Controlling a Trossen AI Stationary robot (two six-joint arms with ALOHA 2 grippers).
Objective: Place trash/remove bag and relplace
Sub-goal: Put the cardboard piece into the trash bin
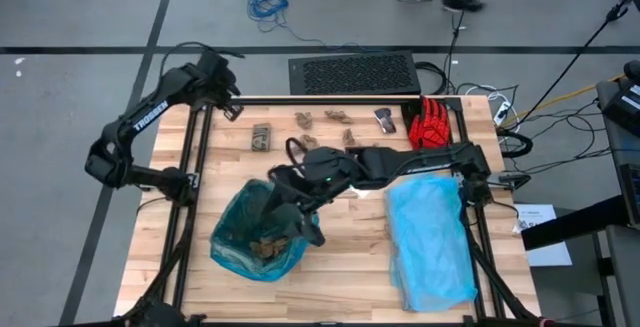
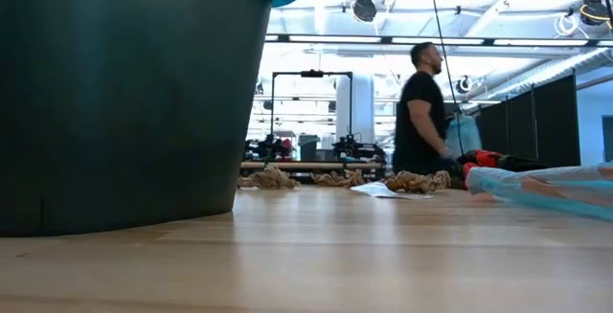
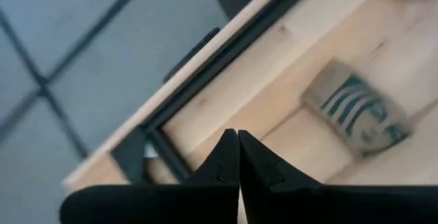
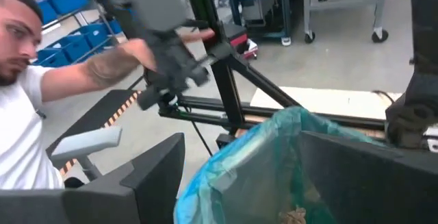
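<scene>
The left gripper [image 3: 238,157] waits at the table's far left corner, its fingers pressed together on nothing; its wrist view shows a flattened brown printed scrap [image 3: 358,118] on the wood just ahead of it, the same scrap [image 1: 262,137] that the high view shows at the left end of the scattered row. The work is at the bag [image 1: 258,232], the teal-green one with a blue rim, which stands open with brown trash [image 1: 268,250] already at its bottom. The right gripper [image 1: 290,215] hangs over the bag's right side with its fingers spread wide and nothing between them, so the step in hand looks like dropping trash in, one piece apparently just let go. More trash [image 1: 306,119] lies beyond the gripper along the far edge, so the next move probably calls for lifting clear of the rim and reaching back for another piece. The right wrist view shows a person [image 4: 27,114] past the table; the low view shows the bag [image 2: 124,93] as a dark wall.
</scene>
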